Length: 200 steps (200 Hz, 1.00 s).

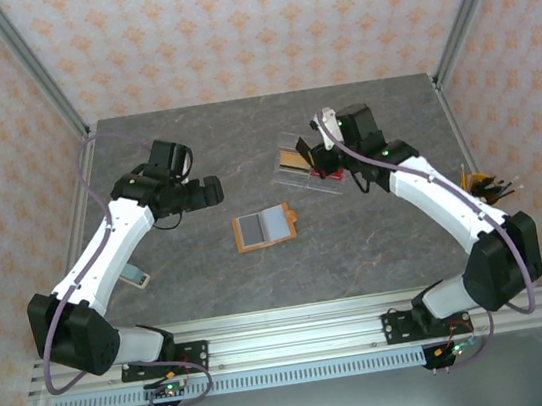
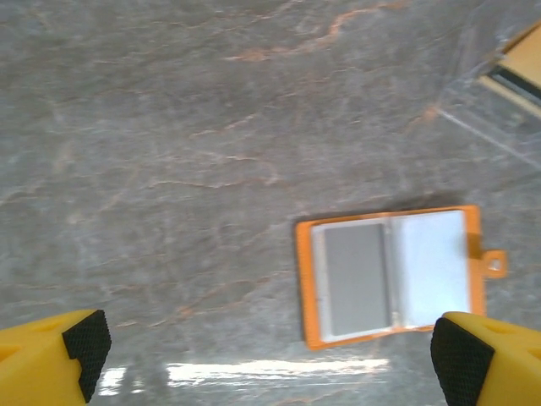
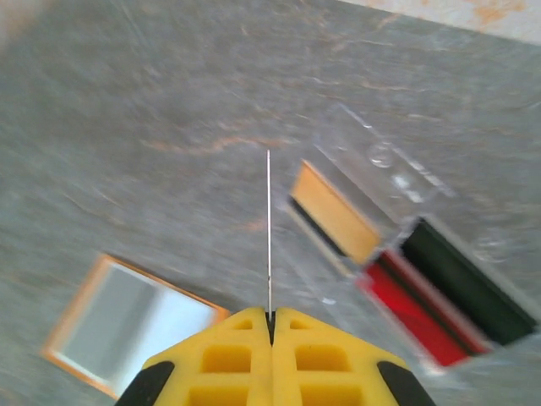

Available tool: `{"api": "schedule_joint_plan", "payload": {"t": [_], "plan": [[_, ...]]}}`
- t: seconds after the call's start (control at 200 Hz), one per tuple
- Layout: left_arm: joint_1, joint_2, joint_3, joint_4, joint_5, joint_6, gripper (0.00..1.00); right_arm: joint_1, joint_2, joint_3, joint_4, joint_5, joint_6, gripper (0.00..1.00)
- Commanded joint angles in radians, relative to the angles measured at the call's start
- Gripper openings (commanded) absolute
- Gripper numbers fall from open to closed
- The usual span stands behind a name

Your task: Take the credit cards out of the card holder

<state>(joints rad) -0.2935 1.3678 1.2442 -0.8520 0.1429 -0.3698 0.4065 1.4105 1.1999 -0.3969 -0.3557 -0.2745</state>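
Grey marble-look table (image 1: 359,251) with wallpapered walls around it, and the orange wallet (image 2: 303,288) is lying flat and open roughly mid-table, with a grey card (image 2: 357,279) in one sleeve and a paler card (image 2: 431,266) in the other. Left hand (image 2: 270,355) hangs off to the wallet's left, fingers spread wide with nothing in them. Right hand (image 3: 270,317) is up by the clear case (image 3: 380,165) on the wallet's far right, pinched shut on a thin card (image 3: 269,220) that you see edge-on.
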Motion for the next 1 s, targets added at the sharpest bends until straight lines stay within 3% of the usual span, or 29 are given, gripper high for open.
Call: {"api": "schedule_joint_plan", "payload": {"t": [0.0,0.12,0.26,0.38,0.591,0.996], "plan": [[0.005,-0.042,-0.004,-0.043,-0.108,0.046,1.00,-0.057,0.039,0.070,-0.153,0.040,-0.351,0.00],[0.010,-0.048,-0.011,-0.041,-0.094,0.045,1.00,-0.125,0.091,0.134,-0.227,-0.024,-0.500,0.00],[0.032,-0.056,-0.053,0.003,0.003,0.038,1.00,-0.185,0.195,0.250,-0.381,-0.110,-0.692,0.00],[0.044,-0.041,-0.054,0.015,0.053,0.033,1.00,-0.211,0.267,0.304,-0.374,-0.112,-0.775,0.00],[0.066,-0.017,-0.057,0.033,0.116,0.031,1.00,-0.232,0.360,0.368,-0.367,-0.186,-0.860,0.00],[0.099,0.050,-0.050,0.044,0.172,0.026,1.00,-0.246,0.498,0.430,-0.309,-0.200,-0.882,0.00]]}}
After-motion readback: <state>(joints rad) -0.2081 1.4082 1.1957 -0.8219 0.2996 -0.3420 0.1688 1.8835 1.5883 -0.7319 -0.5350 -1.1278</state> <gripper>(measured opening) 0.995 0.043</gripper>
